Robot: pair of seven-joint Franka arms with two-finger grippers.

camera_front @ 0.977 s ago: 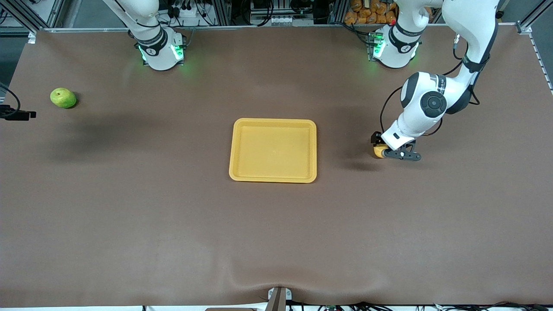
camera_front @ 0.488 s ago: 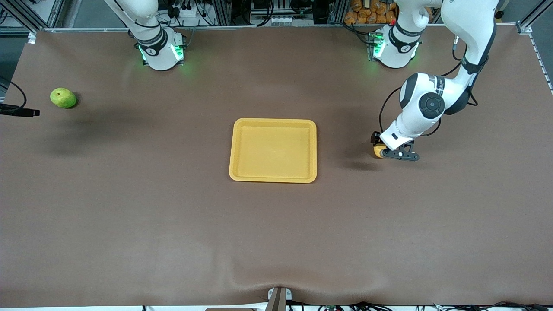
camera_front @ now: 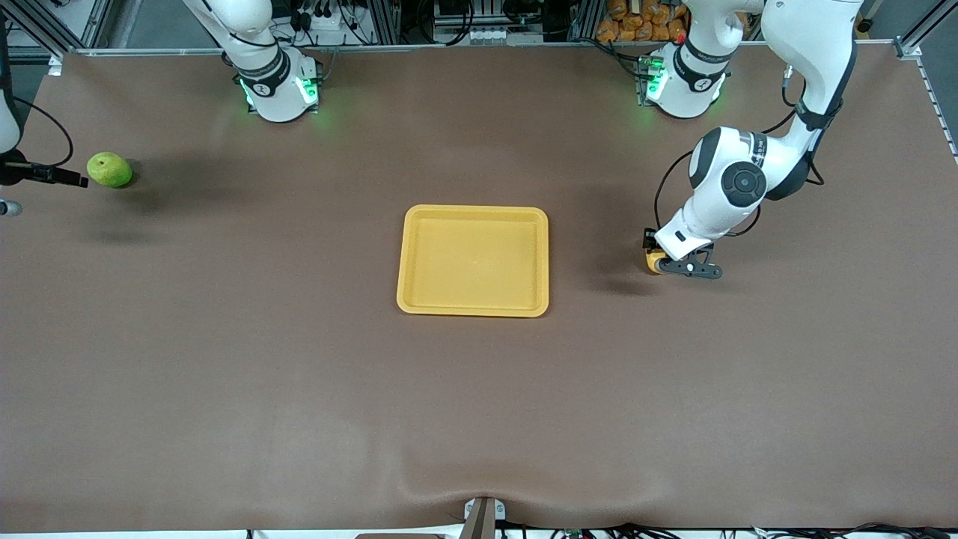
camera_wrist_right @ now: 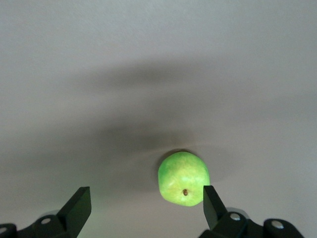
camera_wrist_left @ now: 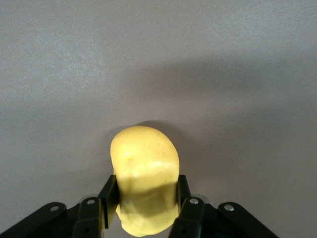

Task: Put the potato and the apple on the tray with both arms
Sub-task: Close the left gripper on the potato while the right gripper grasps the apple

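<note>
My left gripper is shut on the yellow potato, just above the table toward the left arm's end, beside the tray. In the left wrist view the potato sits between both fingers. The green apple lies on the table at the right arm's end. My right gripper is beside it at the view's edge. In the right wrist view my right gripper is open above the table, with the apple close to one finger.
The yellow-orange tray lies in the middle of the brown table and holds nothing. Both arm bases stand with green lights along the table's back edge. A small bracket sticks up at the table's front edge.
My right gripper has come in from the view's edge toward the apple. My left gripper with the potato has stayed almost in place.
</note>
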